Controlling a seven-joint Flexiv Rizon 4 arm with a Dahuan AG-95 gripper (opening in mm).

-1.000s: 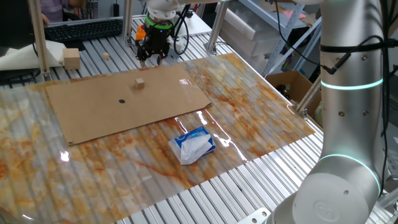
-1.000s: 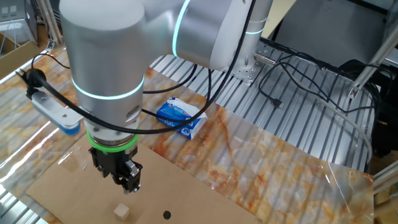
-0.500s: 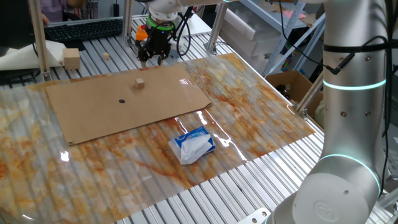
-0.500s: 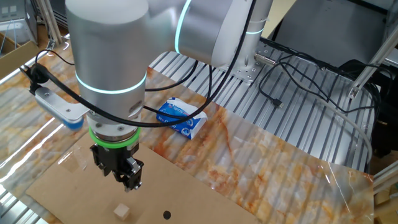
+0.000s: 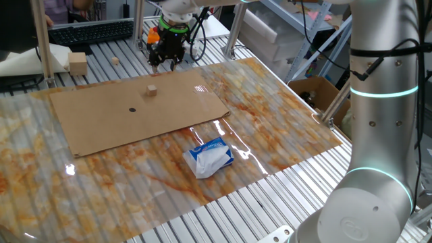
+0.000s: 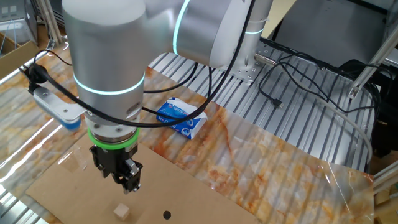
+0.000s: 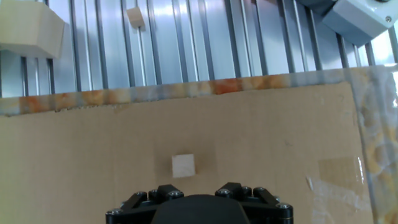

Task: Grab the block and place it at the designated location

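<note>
Near the worktop's far edge, the block [image 5: 152, 89], a plain tan wooden cube, rests on flat brown cardboard [image 5: 169, 115]. The gripper [image 5: 164, 65] hangs above, apart; jaw state undeterminable. The round black dot [image 5: 132, 110] lies nearby.

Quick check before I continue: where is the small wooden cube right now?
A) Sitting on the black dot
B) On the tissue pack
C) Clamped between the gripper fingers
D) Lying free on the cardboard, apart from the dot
D: the block rests on the brown cardboard, off to one side of the black dot, while the gripper hangs above it, empty.
</note>
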